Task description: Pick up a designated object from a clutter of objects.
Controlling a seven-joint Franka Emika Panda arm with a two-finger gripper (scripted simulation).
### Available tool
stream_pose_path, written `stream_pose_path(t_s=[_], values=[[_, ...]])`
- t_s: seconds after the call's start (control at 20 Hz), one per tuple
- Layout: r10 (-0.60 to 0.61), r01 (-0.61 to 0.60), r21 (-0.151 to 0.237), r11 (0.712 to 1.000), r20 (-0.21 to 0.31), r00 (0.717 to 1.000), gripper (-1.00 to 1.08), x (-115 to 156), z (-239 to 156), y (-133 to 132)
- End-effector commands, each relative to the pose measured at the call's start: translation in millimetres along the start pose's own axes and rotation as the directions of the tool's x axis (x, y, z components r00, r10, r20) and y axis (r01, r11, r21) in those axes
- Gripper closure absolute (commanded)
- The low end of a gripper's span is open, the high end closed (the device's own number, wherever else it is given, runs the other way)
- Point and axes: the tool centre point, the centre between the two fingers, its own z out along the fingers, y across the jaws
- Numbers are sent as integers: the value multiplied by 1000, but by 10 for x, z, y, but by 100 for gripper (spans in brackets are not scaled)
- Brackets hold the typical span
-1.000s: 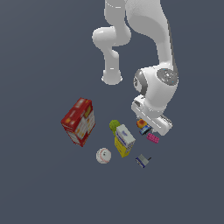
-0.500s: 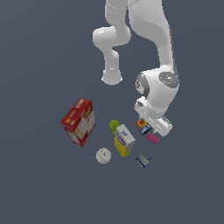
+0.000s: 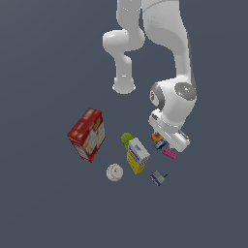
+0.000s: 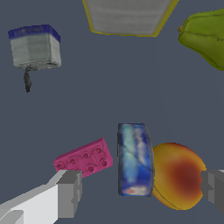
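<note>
The designated object (image 4: pixel 134 159) is a small dark-blue roundish piece with light-blue markings. In the wrist view it lies between the pink brick (image 4: pixel 84 158) and the orange fruit (image 4: pixel 178 175). My gripper (image 4: pixel 141 192) is open and empty. Its two fingers (image 4: pixel 68 193) stand on either side of the blue piece and the fruit, above them and not touching. In the exterior view the hand (image 3: pixel 167 135) hangs over this group. The blue piece (image 3: pixel 160 145), the fruit (image 3: pixel 155 137) and the brick (image 3: pixel 169 153) peek out beneath it.
A grey-blue boxy piece (image 3: pixel 157 178) (image 4: pixel 35 46) lies close by. A yellow-white box (image 3: pixel 137 155) (image 4: pixel 127 16) and a green lump (image 3: pixel 127 139) (image 4: pixel 204 37) sit toward the exterior view's left. A white baseball (image 3: pixel 114 172) and a red carton (image 3: pixel 87 134) lie farther left.
The wrist has shifted slightly toward the exterior view's right and settled over the blue piece, fruit and brick. No object has moved.
</note>
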Motion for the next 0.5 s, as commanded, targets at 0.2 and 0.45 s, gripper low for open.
stream_pose_path(t_s=[0.2,0.45], values=[[2,-2,-1,1000,0,1000,-92,-5,298,11],[3,-3,0,1000,0,1000,-92,-2,397,3]])
